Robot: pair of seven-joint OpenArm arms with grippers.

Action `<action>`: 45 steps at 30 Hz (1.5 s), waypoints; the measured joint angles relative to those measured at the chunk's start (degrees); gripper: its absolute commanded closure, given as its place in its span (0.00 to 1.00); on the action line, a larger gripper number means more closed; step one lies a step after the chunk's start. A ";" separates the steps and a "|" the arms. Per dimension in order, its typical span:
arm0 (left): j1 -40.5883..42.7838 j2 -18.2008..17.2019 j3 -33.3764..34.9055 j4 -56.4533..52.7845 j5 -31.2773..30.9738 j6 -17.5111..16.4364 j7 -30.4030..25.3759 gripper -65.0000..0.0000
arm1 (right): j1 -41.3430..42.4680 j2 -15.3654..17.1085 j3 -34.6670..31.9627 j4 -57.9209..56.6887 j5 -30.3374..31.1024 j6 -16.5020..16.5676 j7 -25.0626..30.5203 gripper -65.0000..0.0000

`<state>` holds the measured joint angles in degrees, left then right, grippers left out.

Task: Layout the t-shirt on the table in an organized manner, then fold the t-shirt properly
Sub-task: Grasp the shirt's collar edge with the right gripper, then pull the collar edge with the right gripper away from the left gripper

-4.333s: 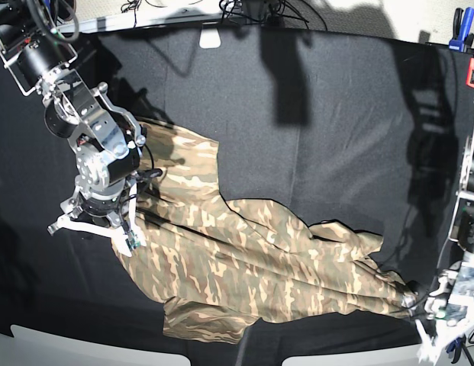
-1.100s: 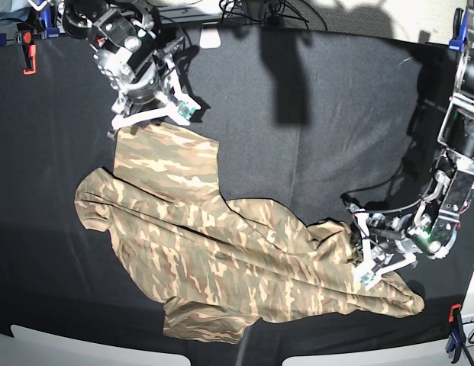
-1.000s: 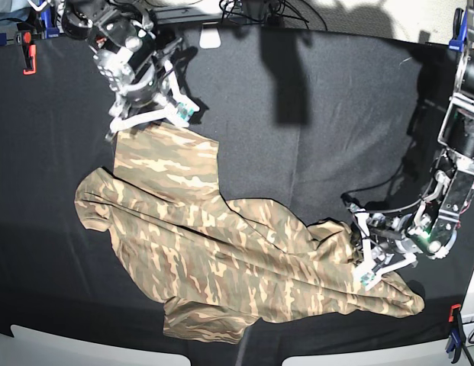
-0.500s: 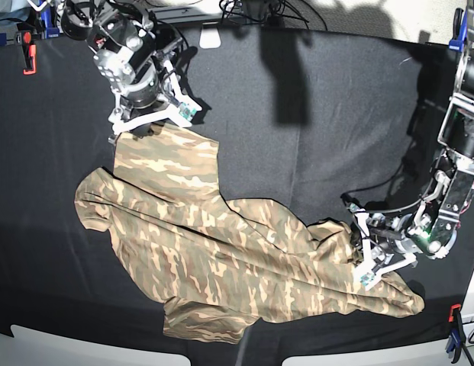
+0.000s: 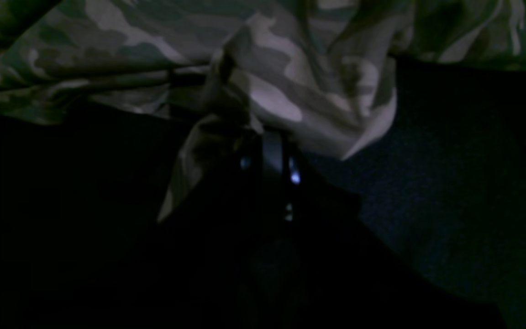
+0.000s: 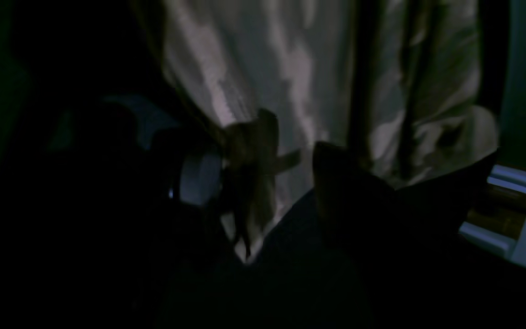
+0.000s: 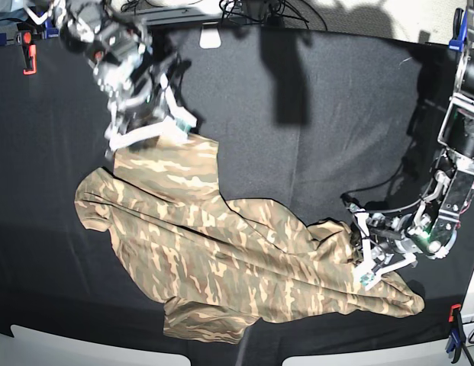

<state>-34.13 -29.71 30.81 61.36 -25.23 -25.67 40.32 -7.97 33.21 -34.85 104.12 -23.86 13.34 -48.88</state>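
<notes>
T-shirt (image 7: 221, 255) sprawled diagonally, rumpled, on table (image 7: 313, 137). Soft, limp; I expect it to sag and drag, so I'd grip hems and corners. Right gripper (image 7: 149, 131) open over top edge; left gripper (image 7: 368, 259) clamped on bunched fabric.

The shirt (image 7: 237, 263) is camouflage — tan, brown, olive and cream blotches. It lies on a table (image 7: 313, 137) draped in plain black cloth. At the table's corners sit clamps — a red one (image 7: 27, 55) and a blue one (image 7: 459, 30).
</notes>
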 measured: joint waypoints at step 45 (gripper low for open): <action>0.00 0.00 0.00 0.00 0.00 0.00 0.00 1.00 | 0.81 6.45 0.02 -2.38 6.08 10.01 6.49 0.76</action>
<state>-34.13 -29.71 30.81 61.36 -25.23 -25.67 40.32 -7.16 39.66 -34.83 101.73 -17.78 23.35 -42.39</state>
